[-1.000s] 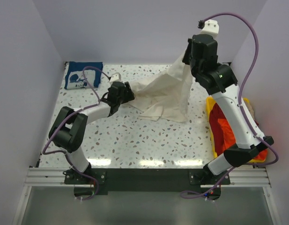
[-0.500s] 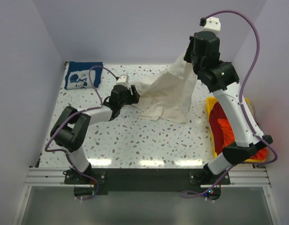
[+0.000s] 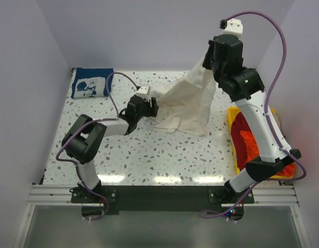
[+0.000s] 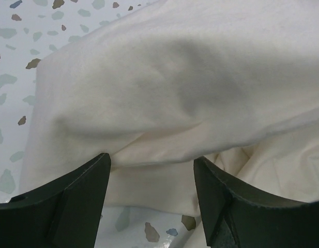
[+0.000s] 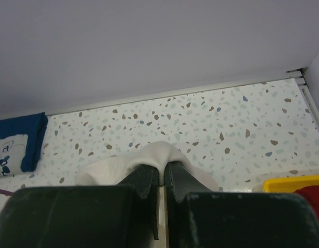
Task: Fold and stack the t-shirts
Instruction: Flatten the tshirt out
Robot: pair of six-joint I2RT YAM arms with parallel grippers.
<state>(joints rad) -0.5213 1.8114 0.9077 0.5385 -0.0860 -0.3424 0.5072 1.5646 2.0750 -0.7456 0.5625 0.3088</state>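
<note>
The cream t-shirt (image 3: 187,103) hangs from my right gripper (image 3: 210,58), which is raised high over the back of the table and shut on a pinch of its cloth (image 5: 160,155). The shirt's lower part drags on the table. My left gripper (image 3: 153,107) is open at the shirt's left lower edge, its fingers (image 4: 71,199) either side of a cream fold (image 4: 164,103) just ahead of them. The navy blue t-shirt (image 3: 90,82) with white print lies folded at the back left corner, also in the right wrist view (image 5: 14,142). The orange-red t-shirt (image 3: 252,147) lies in the bin. The beige t-shirt is out of view.
A yellow plastic bin (image 3: 232,121) stands at the right edge of the speckled table, partly under my right arm; its rim shows in the right wrist view (image 5: 293,182). White walls close the table at the back and on both sides.
My left gripper has moved right along the table to the cream shirt's left lower edge. My right gripper stayed in place, still holding the shirt up.
</note>
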